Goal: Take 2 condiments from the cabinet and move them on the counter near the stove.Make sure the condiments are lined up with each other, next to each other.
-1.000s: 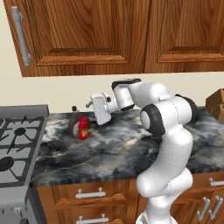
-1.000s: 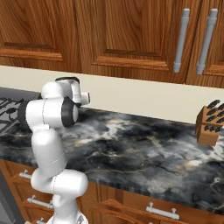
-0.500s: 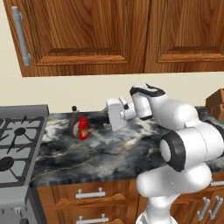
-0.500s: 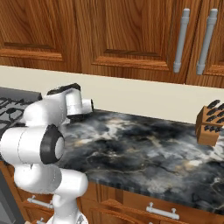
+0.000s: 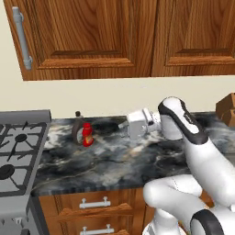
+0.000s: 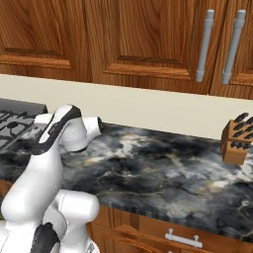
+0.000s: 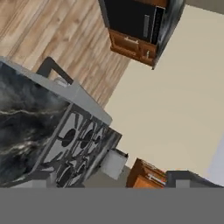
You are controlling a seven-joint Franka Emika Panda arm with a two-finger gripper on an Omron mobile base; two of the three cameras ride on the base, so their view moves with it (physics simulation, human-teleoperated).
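While the ketchup bottle (image 5: pixel 87 134) faces left base, knife block (image 6: pixel 238 140) faces right.

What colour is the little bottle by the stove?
Red, the ketchup bottle; the left base view shows it best.

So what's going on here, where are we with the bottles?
Both condiments stand on the marble counter just right of the stove: the red ketchup bottle with the dark bottle right beside it, slightly behind. The wall cabinet doors are shut. The arm's gripper hangs over the counter to the right of the bottles, apart from them and holding nothing I can see; whether its fingers are open I cannot tell.
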